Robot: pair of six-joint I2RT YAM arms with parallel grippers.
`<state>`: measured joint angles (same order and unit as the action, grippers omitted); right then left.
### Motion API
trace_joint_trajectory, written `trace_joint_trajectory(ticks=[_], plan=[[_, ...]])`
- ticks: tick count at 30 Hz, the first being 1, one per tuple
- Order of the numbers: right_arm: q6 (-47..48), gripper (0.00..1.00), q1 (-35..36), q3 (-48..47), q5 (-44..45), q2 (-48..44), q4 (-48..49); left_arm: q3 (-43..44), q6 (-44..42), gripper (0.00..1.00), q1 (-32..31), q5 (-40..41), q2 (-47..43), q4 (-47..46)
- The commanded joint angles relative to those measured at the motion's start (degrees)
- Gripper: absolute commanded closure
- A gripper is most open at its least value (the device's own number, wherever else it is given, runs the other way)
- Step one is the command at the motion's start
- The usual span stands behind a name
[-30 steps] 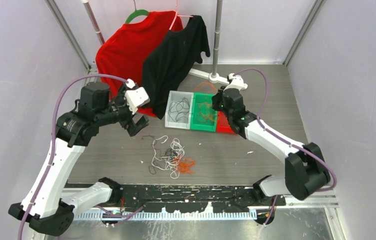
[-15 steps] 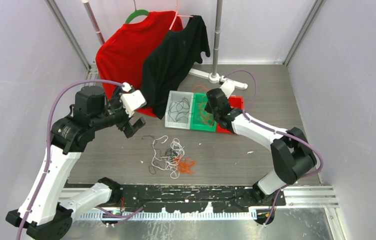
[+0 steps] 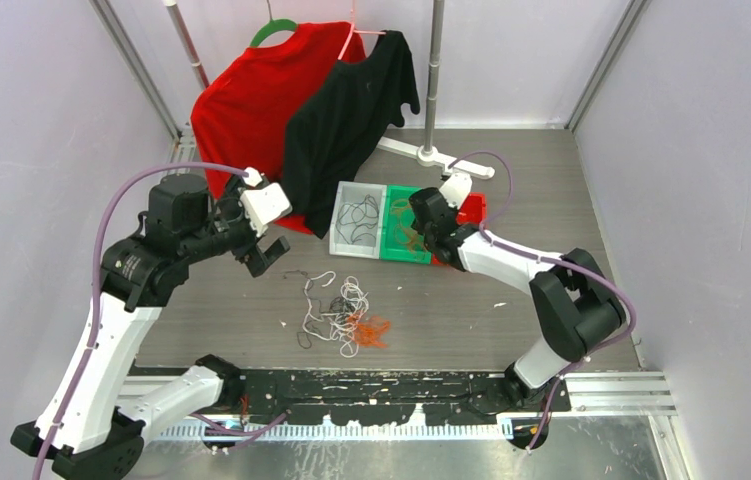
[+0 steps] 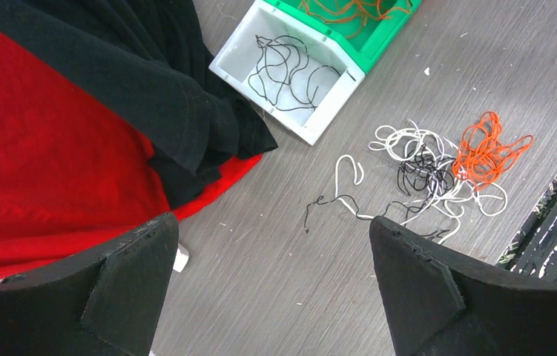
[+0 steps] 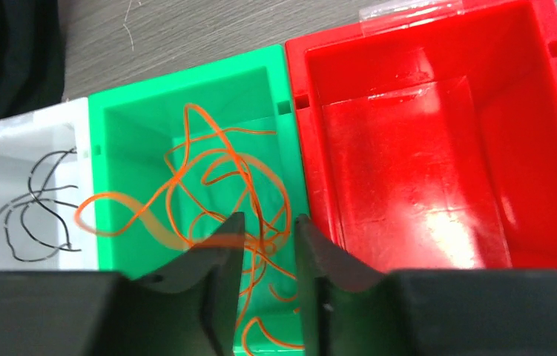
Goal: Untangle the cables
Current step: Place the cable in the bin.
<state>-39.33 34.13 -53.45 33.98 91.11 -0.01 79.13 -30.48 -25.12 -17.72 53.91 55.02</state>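
Overhead view: both arms reach over the grey table (image 3: 551, 200). The left gripper (image 3: 265, 252) hangs above bare tabletop, left of three bins in a row: white bin (image 3: 343, 243), green bin (image 3: 391, 250) and red bin (image 3: 473, 207). The right gripper (image 3: 414, 214) sits over the green bin. A loose tangle of cables (image 3: 343, 317), white, black and orange, lies on the table nearer the arm bases, well apart from the bins. Only this view shows the red shirt (image 3: 251, 100) and black shirt (image 3: 351, 110) hanging on hangers at the back. Left wrist view: the jaws stand wide apart with nothing between them. The tangle's make-up shows more clearly here, with the orange bunch (image 4: 489, 152) at one side, touching the white and black strands. A black cable (image 4: 290, 70) lies coiled inside the white bin. Right wrist view: the jaws are parted by a narrow gap, directly above the orange cables (image 5: 216, 185) looped in the green bin. One blurred orange strand (image 5: 142, 226) runs up to the left finger (image 5: 219, 248), but it cannot be told whether it is caught there. This view alone shows the red bin's glossy floor.
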Motion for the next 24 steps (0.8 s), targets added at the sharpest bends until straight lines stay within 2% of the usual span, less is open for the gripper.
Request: trace_joint_trajectory(ticks=[1, 3, 6, 9, 14, 18, 21, 24], plan=[[1.4, 0.54, 0.1, 0.6, -1.2, -5.0, -0.2, 0.6, -0.3, 0.01, -0.2, -0.4, -0.3, -2.9], [2.5, 0.46, 0.0, 0.9, -2.3, -6.6, -1.0, 0.8, -0.7, 0.01, -0.2, -0.4, -0.2, -2.7], [3.0, 0.43, 0.0, 0.6, -3.4, -9.2, -2.6, 1.0, -0.8, 0.01, -0.2, -0.4, 0.0, -2.7], [3.3, 0.45, -0.1, -1.2, -5.0, -10.8, -4.5, 1.2, -0.6, 0.01, -0.2, -0.9, 0.2, -2.6], [2.8, 0.55, -0.1, -5.2, -7.8, -10.2, -7.0, 1.7, -0.4, 0.01, -0.2, -1.1, 0.4, -2.1], [2.6, 0.59, 0.0, -6.0, -11.6, -9.7, -8.1, 2.2, 0.4, 0.0, -0.2, -1.3, 0.6, -0.7], [6.1, 0.57, 2.8, -4.3, -15.1, -11.4, -6.5, 2.0, 2.1, 0.01, -0.3, -1.9, 1.4, 1.4], [11.0, 0.5, 9.1, -1.7, -21.9, -12.7, -4.4, 0.4, 3.5, 0.01, -0.2, -2.5, 1.9, 2.4]])
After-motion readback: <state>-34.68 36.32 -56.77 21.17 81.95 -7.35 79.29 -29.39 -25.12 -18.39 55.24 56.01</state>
